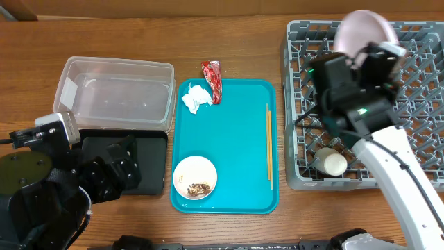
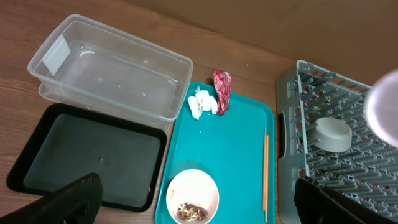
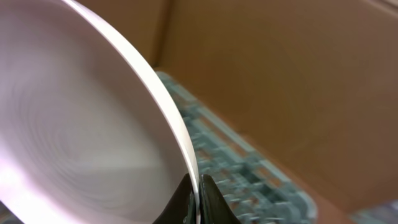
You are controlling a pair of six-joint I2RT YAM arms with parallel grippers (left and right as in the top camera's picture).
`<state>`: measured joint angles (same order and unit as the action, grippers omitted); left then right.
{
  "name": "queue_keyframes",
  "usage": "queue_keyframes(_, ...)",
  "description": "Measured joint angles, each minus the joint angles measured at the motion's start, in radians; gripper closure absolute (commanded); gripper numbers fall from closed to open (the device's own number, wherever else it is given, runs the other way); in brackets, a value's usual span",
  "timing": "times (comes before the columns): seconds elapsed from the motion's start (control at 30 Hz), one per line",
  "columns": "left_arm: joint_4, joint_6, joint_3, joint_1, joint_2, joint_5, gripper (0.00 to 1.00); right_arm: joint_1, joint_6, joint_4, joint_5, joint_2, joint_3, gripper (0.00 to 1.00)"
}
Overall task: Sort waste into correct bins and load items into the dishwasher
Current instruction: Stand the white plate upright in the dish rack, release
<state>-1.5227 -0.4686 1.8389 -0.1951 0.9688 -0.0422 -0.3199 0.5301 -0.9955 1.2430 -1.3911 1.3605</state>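
Over the grey rack [image 1: 423, 76], raised right jaws pinch the white plate [image 1: 361, 31]; left jaws gape.

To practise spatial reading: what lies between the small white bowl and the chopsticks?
Only bare teal tray separates the small white bowl and the chopsticks, seen in the overhead view.

no readable text, red wrapper [image 1: 212, 78] print illegible

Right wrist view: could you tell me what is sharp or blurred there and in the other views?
Right wrist view: the rim of the plate pinched in the right gripper is sharp, the dish rack behind soft. Left wrist view: the plate is a blurred patch at the right edge. Overhead view: evenly lit, sharp except the blurred right gripper and plate.
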Motion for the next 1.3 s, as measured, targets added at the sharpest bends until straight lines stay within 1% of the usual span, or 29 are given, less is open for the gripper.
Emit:
queue_keyframes(0.17, 0.0, 0.0, 0.0, 0.0, 0.0, 0.0, 0.0, 0.157, -0.01, 0.0, 0.018, -0.028, 0.0, 0.96)
queue_keyframes(0.27, 0.0, 0.0, 0.0, 0.0, 0.0, 0.0, 0.0, 0.202, -0.011, 0.0, -0.002, -0.061, 0.0, 0.96)
queue_keyframes(0.43, 0.0, 0.0, 0.0, 0.0, 0.0, 0.0, 0.0, 0.208, -0.014, 0.0, -0.023, -0.132, 0.0, 0.96)
queue_keyframes(0.67, 0.0, 0.0, 0.0, 0.0, 0.0, 0.0, 0.0, 0.208, -0.054, 0.012, -0.023, -0.24, 0.0, 0.96)
queue_keyframes(0.9, 0.0, 0.0, 0.0, 0.0, 0.0, 0.0, 0.0, 0.195, -0.067, -0.009, -0.024, -0.283, -0.001, 0.95)
queue_keyframes(0.93, 0.0, 0.0, 0.0, 0.0, 0.0, 0.0, 0.0, 0.191, -0.068, -0.012, -0.024, -0.283, -0.001, 0.94)
queue_keyframes(0.97, 0.0, 0.0, 0.0, 0.0, 0.0, 0.0, 0.0, 0.18, -0.068, -0.019, -0.024, -0.283, -0.001, 0.88)
queue_keyframes(1.0, 0.0, 0.0, 0.0, 0.0, 0.0, 0.0, 0.0, 0.168, -0.065, -0.024, -0.024, -0.284, -0.001, 0.78)
queue_keyframes(1.03, 0.0, 0.0, 0.0, 0.0, 0.0, 0.0, 0.0, 0.159, -0.063, -0.029, -0.025, -0.284, -0.001, 0.72)
queue_keyframes(1.1, 0.0, 0.0, 0.0, 0.0, 0.0, 0.0, 0.0, 0.135, -0.069, -0.051, -0.026, -0.284, -0.001, 0.65)
queue_keyframes(1.17, 0.0, 0.0, 0.0, 0.0, 0.0, 0.0, 0.0, 0.111, -0.074, -0.066, -0.024, -0.284, -0.002, 0.55)
queue_keyframes(1.2, 0.0, 0.0, 0.0, 0.0, 0.0, 0.0, 0.0, 0.1, -0.077, -0.069, -0.019, -0.284, -0.002, 0.51)
queue_keyframes(1.3, 0.0, 0.0, 0.0, 0.0, 0.0, 0.0, 0.0, 0.064, -0.09, -0.08, 0.011, -0.284, -0.002, 0.47)
